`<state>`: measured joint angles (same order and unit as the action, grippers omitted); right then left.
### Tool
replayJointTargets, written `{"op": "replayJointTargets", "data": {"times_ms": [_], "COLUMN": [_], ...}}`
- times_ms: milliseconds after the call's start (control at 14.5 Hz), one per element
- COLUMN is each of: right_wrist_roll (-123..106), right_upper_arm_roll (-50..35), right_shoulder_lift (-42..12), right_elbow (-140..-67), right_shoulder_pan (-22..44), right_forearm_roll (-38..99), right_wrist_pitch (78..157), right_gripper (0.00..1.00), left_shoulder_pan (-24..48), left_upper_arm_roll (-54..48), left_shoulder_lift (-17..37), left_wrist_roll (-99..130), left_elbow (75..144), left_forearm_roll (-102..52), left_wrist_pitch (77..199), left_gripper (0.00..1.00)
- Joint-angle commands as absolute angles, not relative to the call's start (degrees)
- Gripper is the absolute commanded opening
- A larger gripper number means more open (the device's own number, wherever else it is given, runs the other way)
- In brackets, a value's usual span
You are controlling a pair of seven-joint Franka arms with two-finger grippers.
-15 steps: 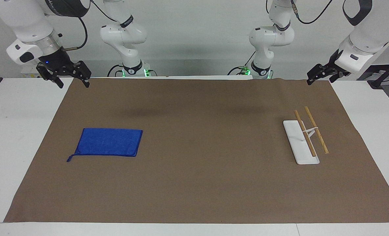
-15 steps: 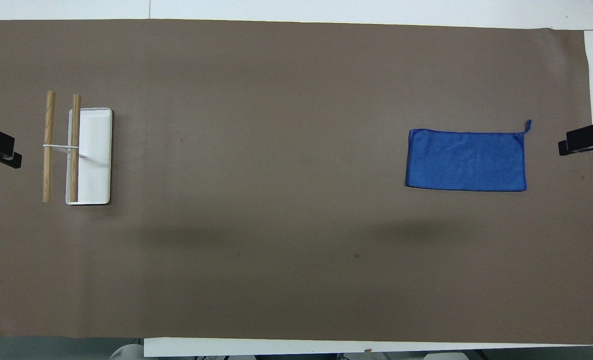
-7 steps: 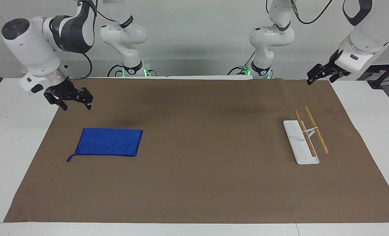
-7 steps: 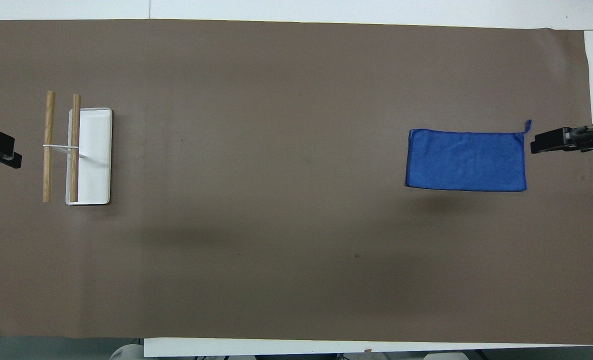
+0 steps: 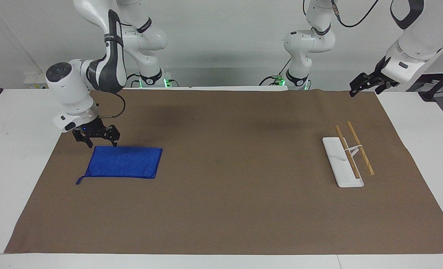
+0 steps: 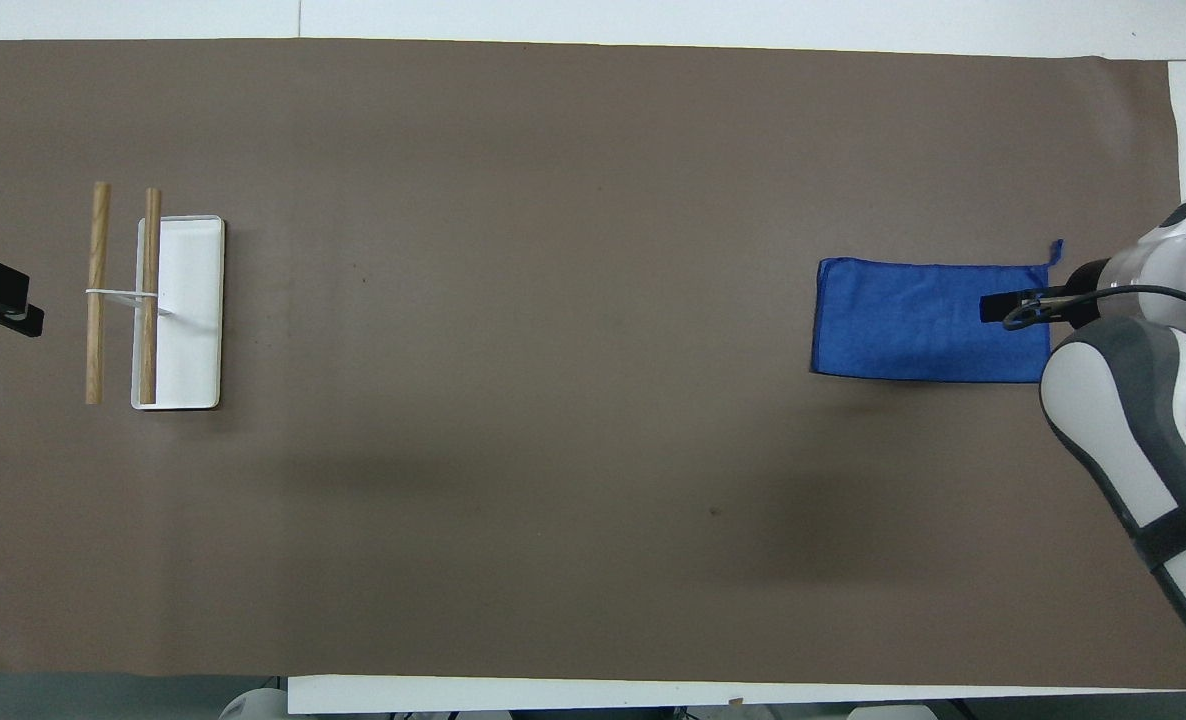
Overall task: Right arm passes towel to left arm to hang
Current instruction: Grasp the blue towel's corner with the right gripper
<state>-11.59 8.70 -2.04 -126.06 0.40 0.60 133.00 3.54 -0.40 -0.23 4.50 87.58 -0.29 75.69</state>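
**Towel flat on the mat, right arm poised over its edge**

Towel [image 5: 123, 162] lies spread flat on the brown mat [image 5: 229, 209] at the right arm's end of the counter [image 5: 16, 157], its loop tag [image 5: 80, 181] trailing off the corner farthest from the robots. Lying open like this, it offers a free edge to pinch. The right gripper [image 5: 96, 140] hangs over the towel's right-hand short edge, its fingers spread apart and empty, pointed down; I judge it is lining up for the pick, with no contact that I can confirm.

Toward the left arm's end stands the hanging rack [image 5: 350, 154]: a white tray-like base [image 5: 335, 157] carrying two wooden bars [image 5: 359, 147] on a thin white bracket. Nothing hangs on the bars and the base holds nothing else.

The left gripper [image 5: 363, 84] waits high by the middle of the mat's left end, fingers apart, holding nothing.
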Motion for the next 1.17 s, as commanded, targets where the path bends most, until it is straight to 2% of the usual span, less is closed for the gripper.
{"op": "replayJointTargets", "data": {"times_ms": [0, 482, 619, 757, 1101], "right_wrist_roll": [-13.8, -19.42, -19.42, -19.42, -19.34], "right_upper_arm_roll": [8.53, 8.53, 8.53, 8.53, 8.26], "right_shoulder_lift": [-4.12, -9.75, -9.76, -10.1, -11.43], "right_elbow": [-128.14, -128.94, -128.94, -128.85, -128.41], "right_shoulder_pan": [-0.17, -2.55, -2.46, -2.37, -1.93], "right_forearm_roll": [0.44, 4.13, 4.22, 4.22, 4.22], "right_wrist_pitch": [137.0, 141.5, 141.42, 141.68, 141.86], "right_gripper": [1.0, 0.99, 0.93, 0.82, 0.73], "left_shoulder_pan": [4.13, 4.13, 4.13, 4.13, 4.13], "left_upper_arm_roll": [0.35, 0.35, 0.35, 0.35, 0.35], "left_shoulder_lift": [-1.23, -1.23, -1.23, -1.23, -1.23], "left_wrist_roll": [4.22, 4.22, 4.22, 4.22, 4.22], "left_elbow": [88.95, 88.95, 88.95, 88.95, 88.95], "left_forearm_roll": [-0.53, -0.53, -0.53, -0.53, -0.53], "left_wrist_pitch": [76.38, 76.38, 76.38, 76.38, 76.38], "left_gripper": [1.0, 1.0, 1.0, 1.0, 1.0]}}
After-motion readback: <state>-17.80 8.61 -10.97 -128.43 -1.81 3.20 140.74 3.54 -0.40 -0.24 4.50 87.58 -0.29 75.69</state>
